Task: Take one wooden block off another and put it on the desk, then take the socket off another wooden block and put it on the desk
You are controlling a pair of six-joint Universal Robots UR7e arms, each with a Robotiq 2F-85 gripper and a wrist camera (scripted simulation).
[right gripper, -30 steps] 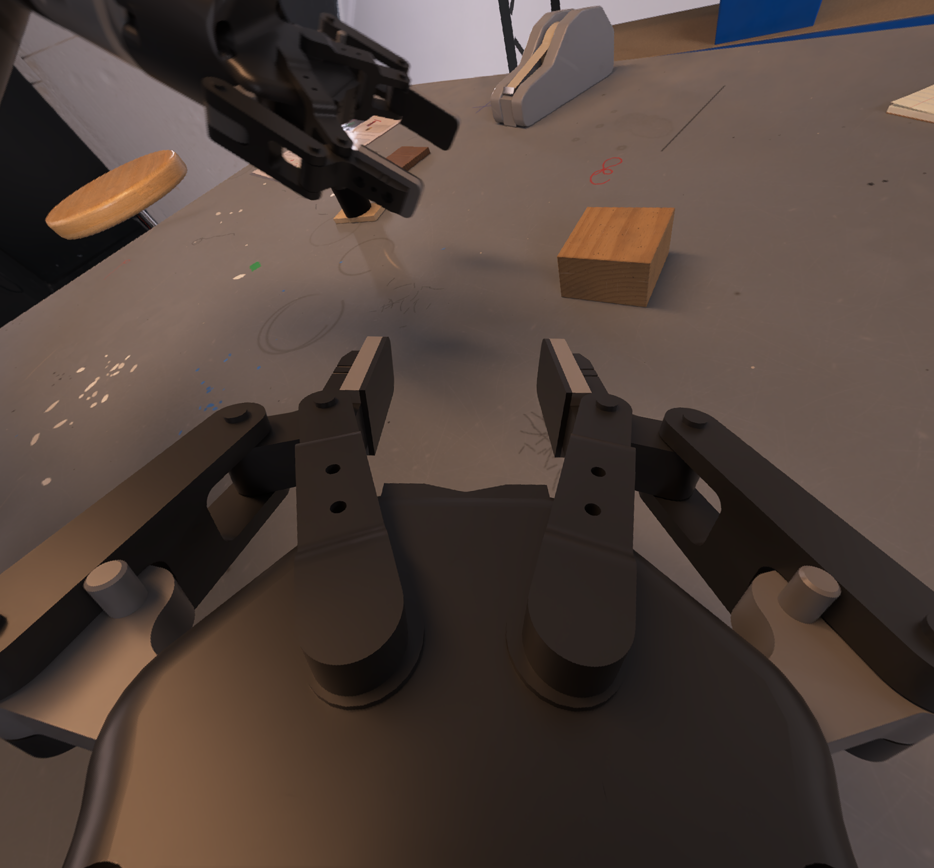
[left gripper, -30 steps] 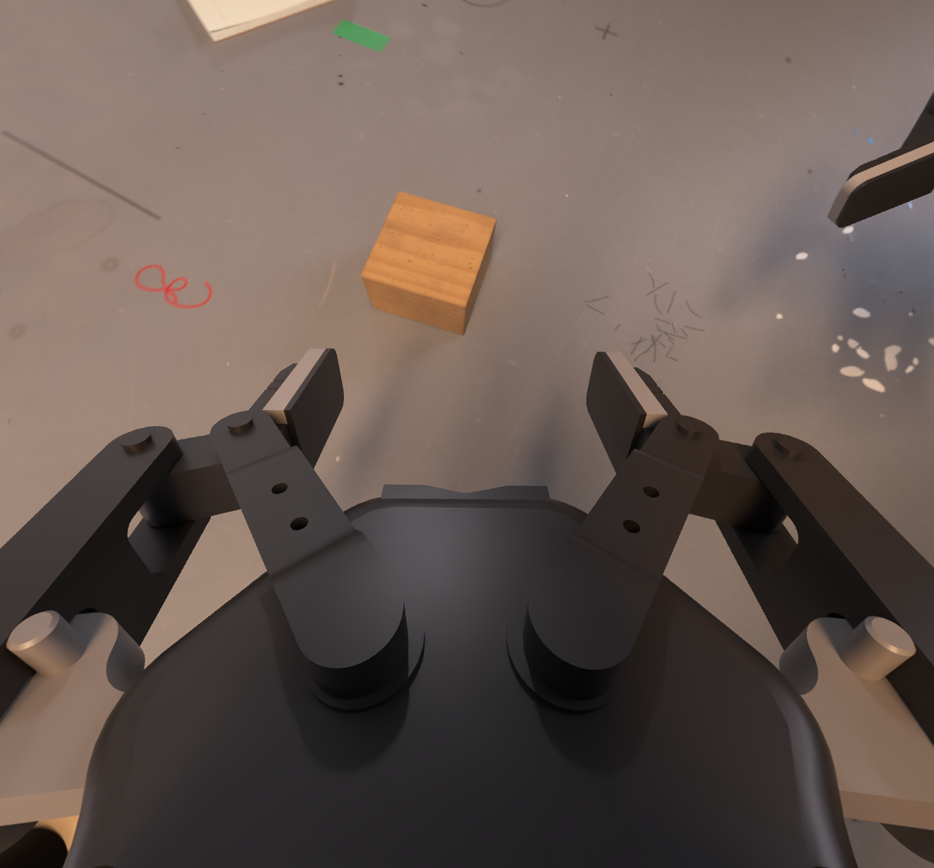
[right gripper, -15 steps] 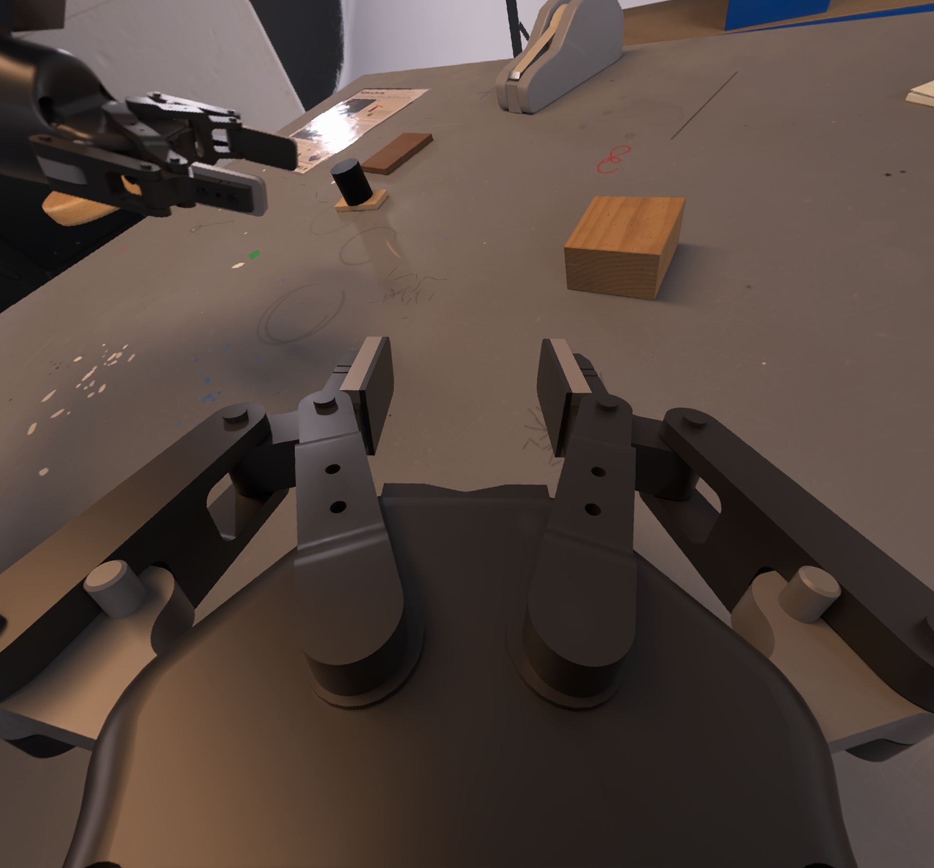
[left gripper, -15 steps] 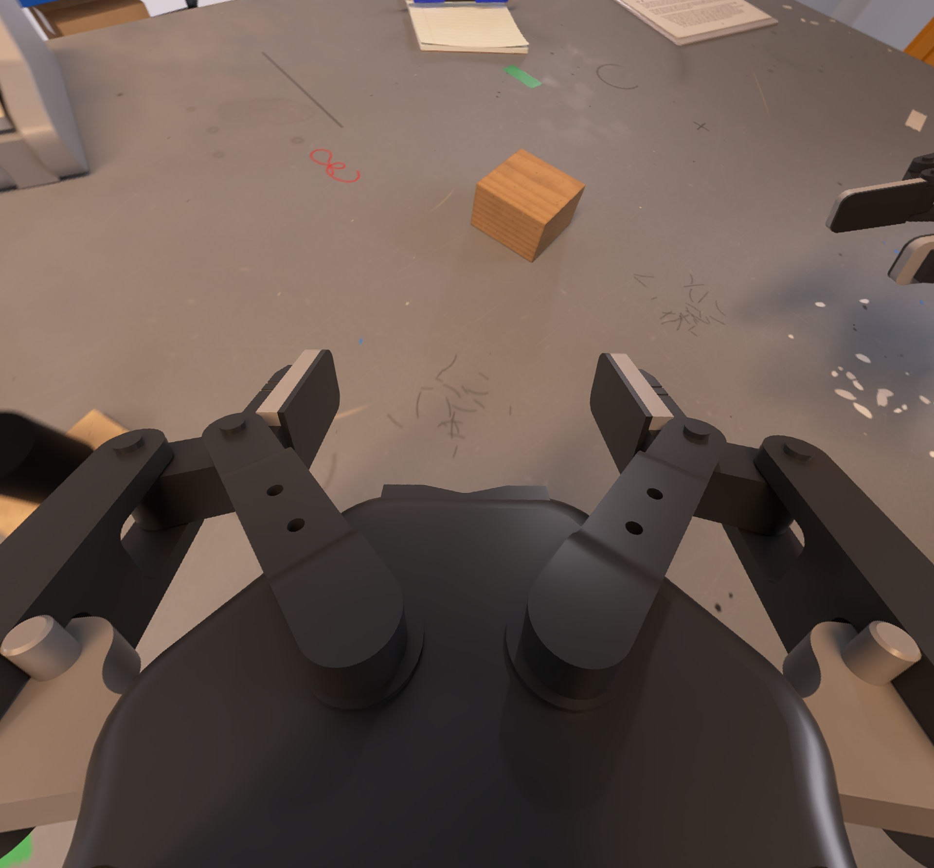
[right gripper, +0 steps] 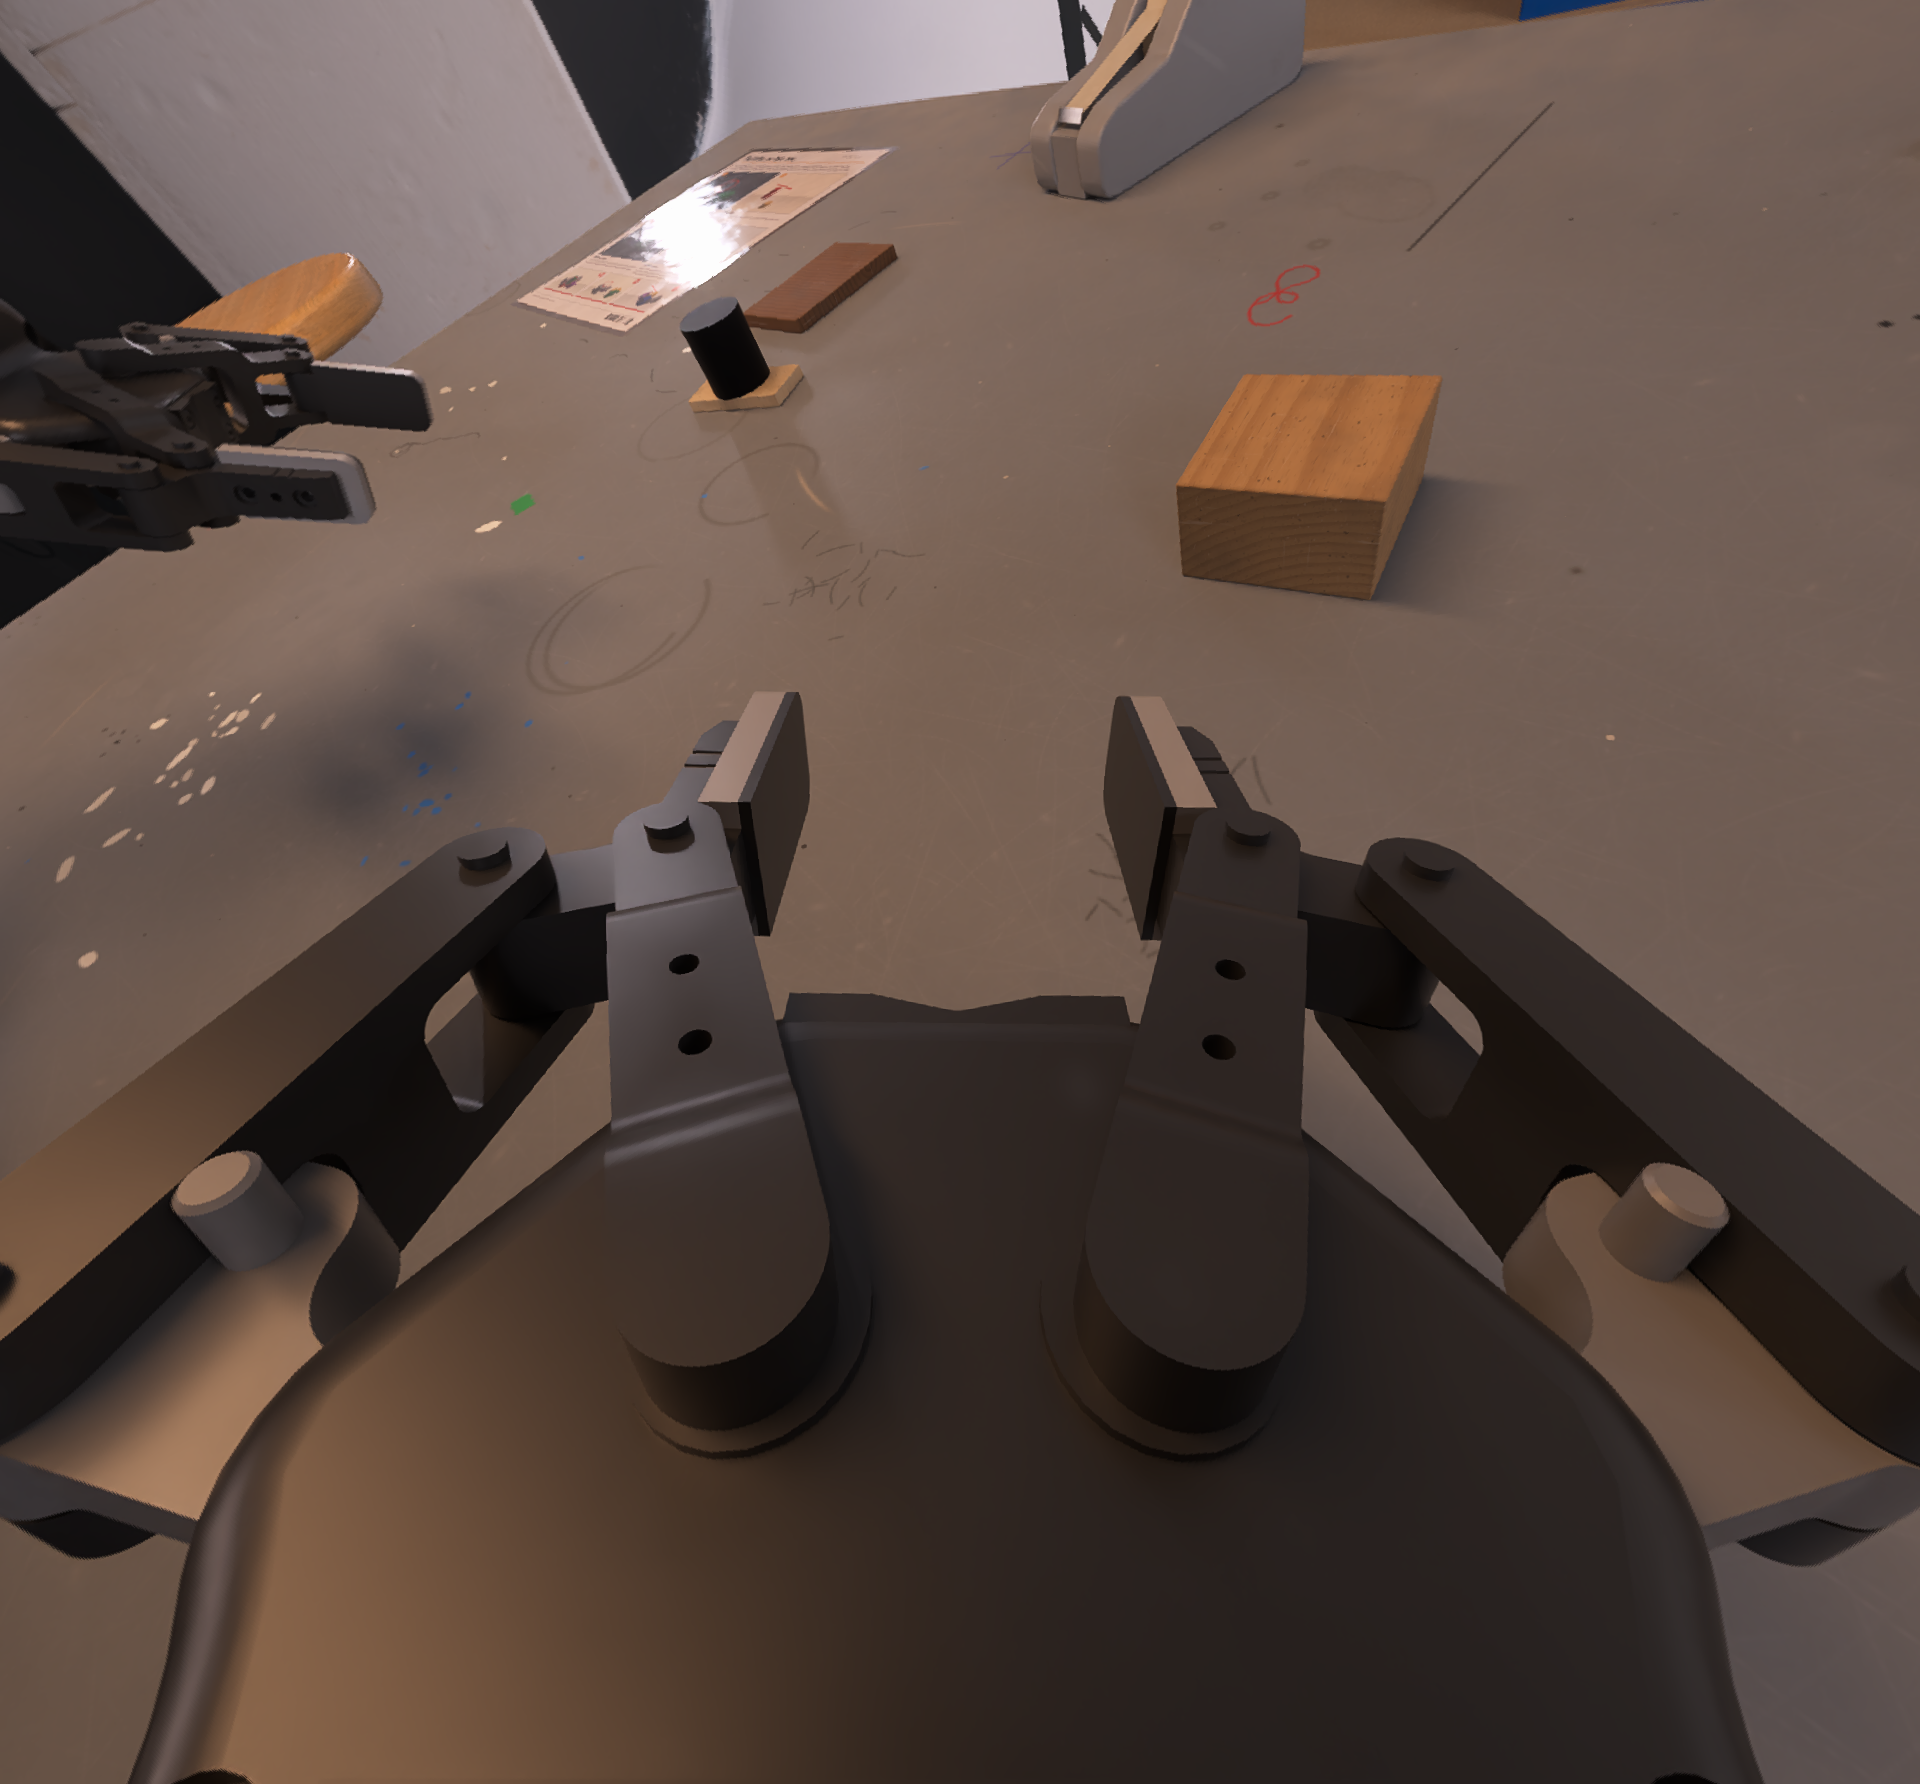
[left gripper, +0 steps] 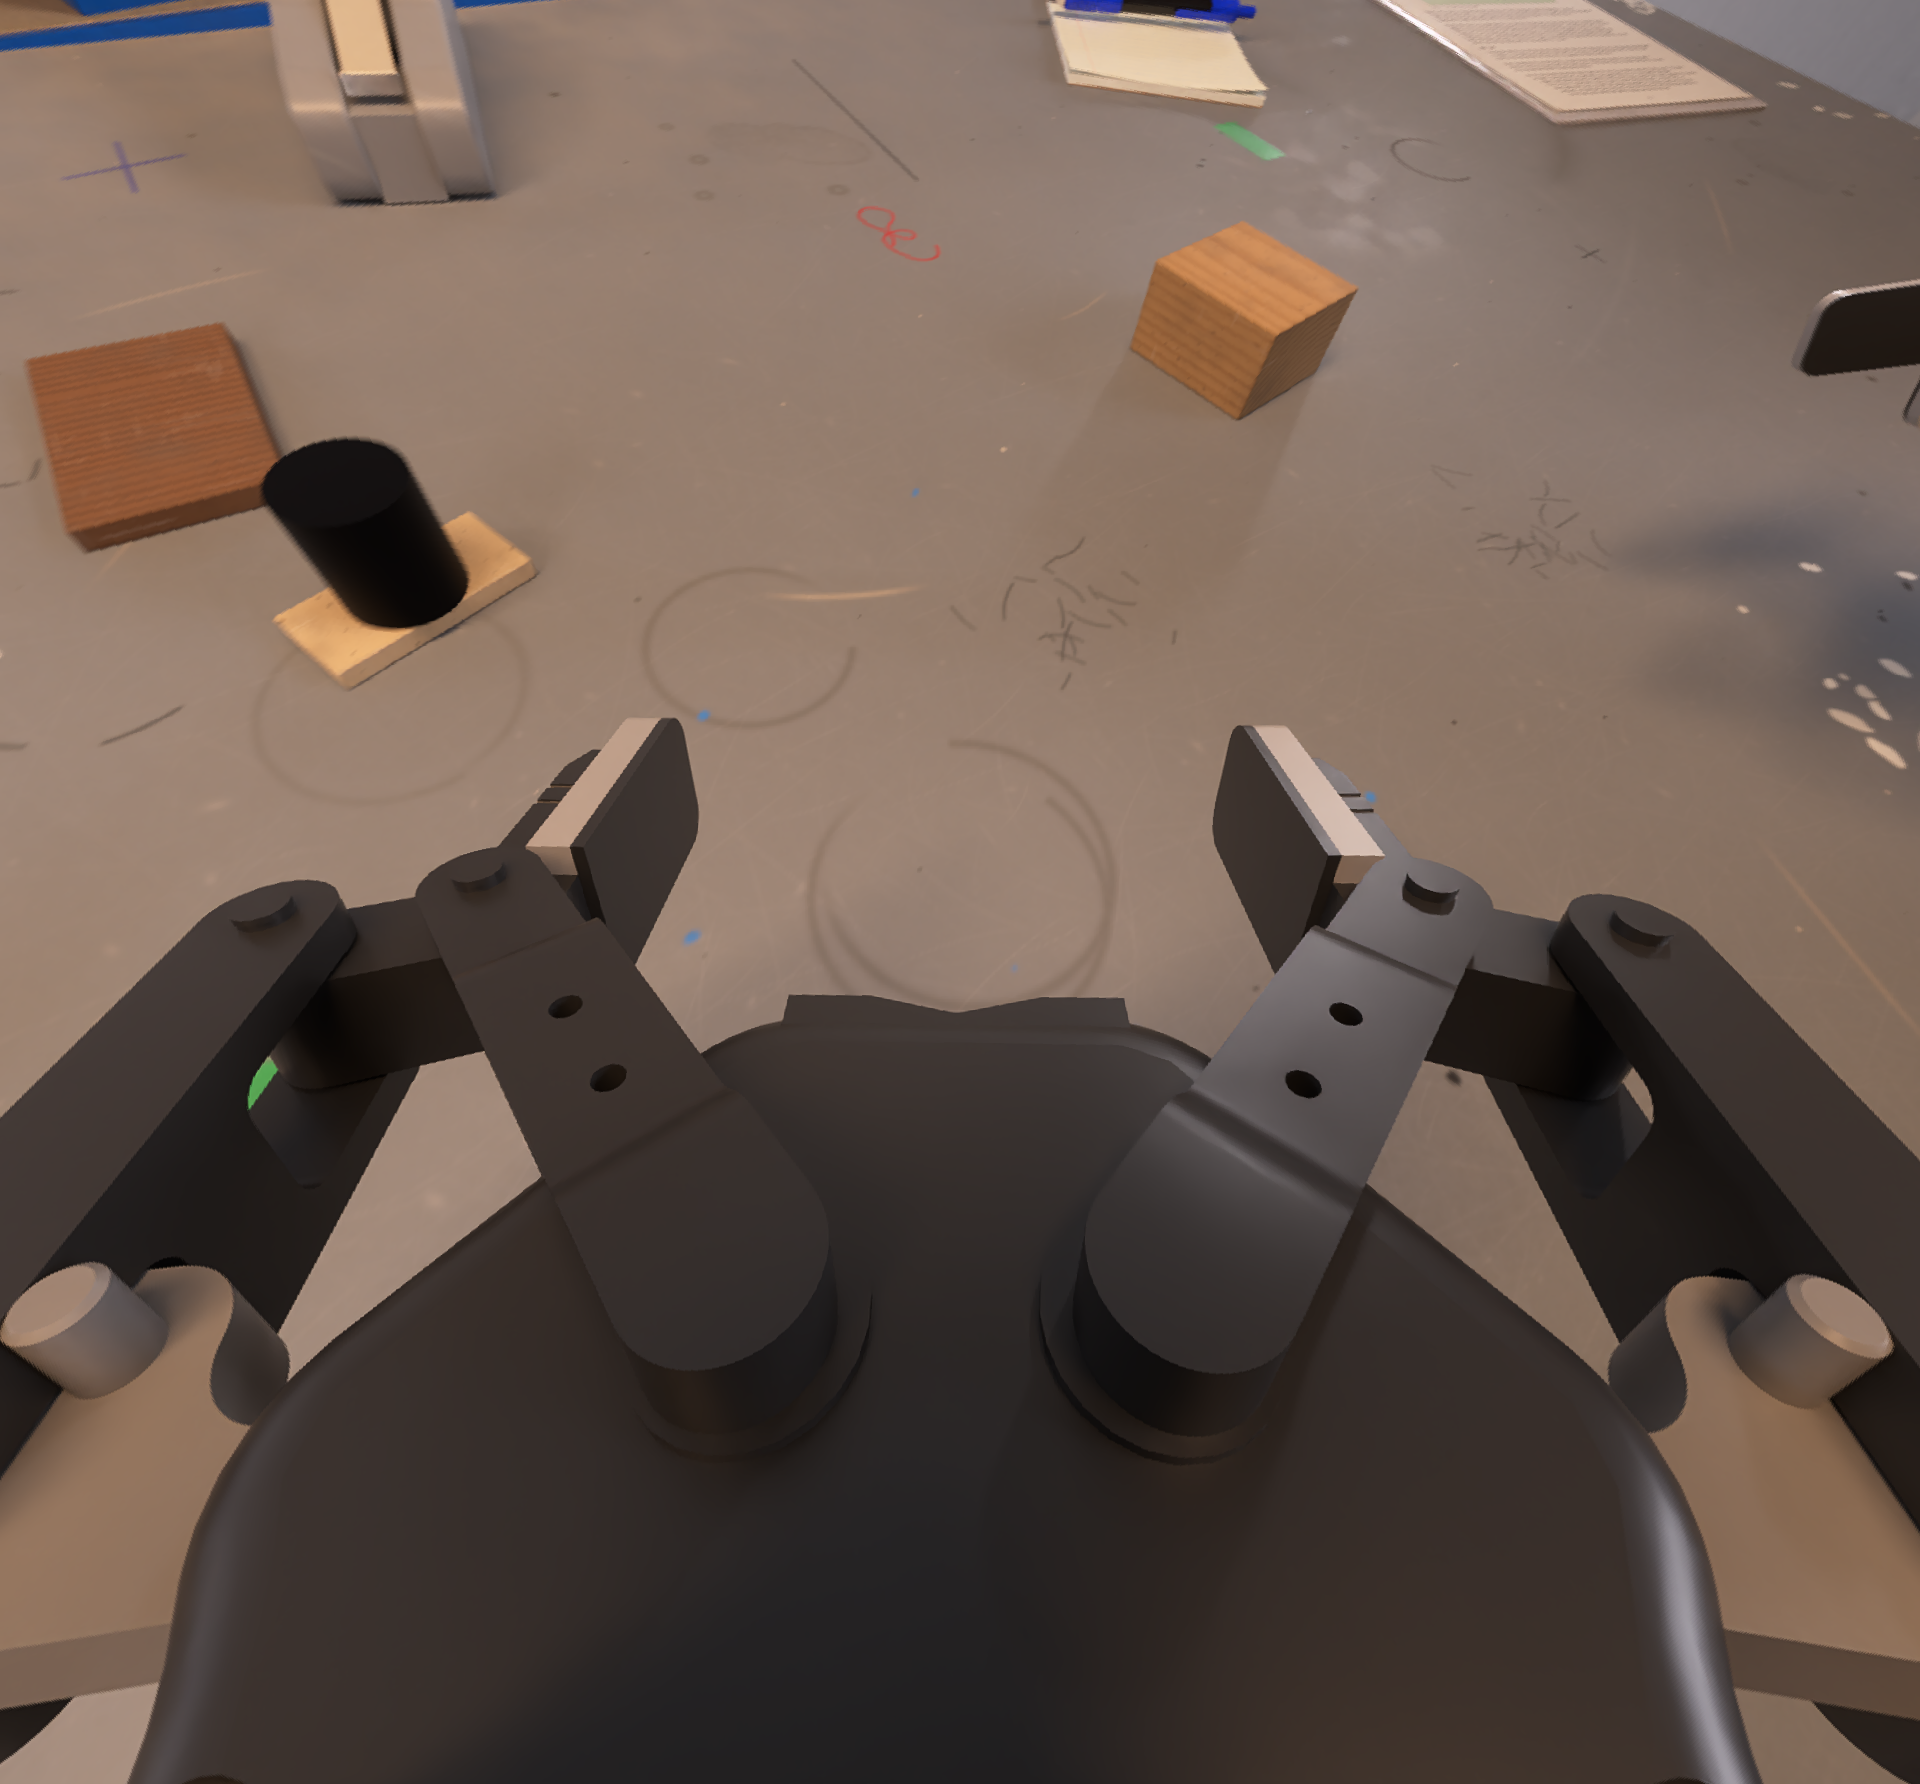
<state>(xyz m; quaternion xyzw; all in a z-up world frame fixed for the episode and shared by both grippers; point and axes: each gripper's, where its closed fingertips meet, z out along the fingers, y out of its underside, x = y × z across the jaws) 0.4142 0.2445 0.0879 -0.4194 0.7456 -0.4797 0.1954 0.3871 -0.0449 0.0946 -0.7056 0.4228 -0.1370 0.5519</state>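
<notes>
A black cylindrical socket [left gripper: 364,534] stands on a thin pale wooden block [left gripper: 410,602] at the left; both also show in the right wrist view, the socket [right gripper: 724,347] on the pale block [right gripper: 750,391]. A flat dark-brown wooden block [left gripper: 140,430] lies on the desk just behind it, also in the right wrist view [right gripper: 821,285]. A tan wooden block [left gripper: 1242,316] sits alone on the desk, also in the right wrist view [right gripper: 1309,482]. My left gripper [left gripper: 951,799] is open and empty above the desk, and shows at the left of the right wrist view [right gripper: 353,441]. My right gripper [right gripper: 956,784] is open and empty.
A grey tape dispenser [left gripper: 364,30] stands at the back. A notepad with a blue pen [left gripper: 1148,35] and a clipboard [left gripper: 1527,30] lie at the far right. A printed sheet [right gripper: 707,228] lies near the desk's left edge, a round wooden stool [right gripper: 286,306] beyond it.
My left gripper has swung back and to the left, away from the tan block; the socket and the dark block have come into its view. My right gripper has barely moved.
</notes>
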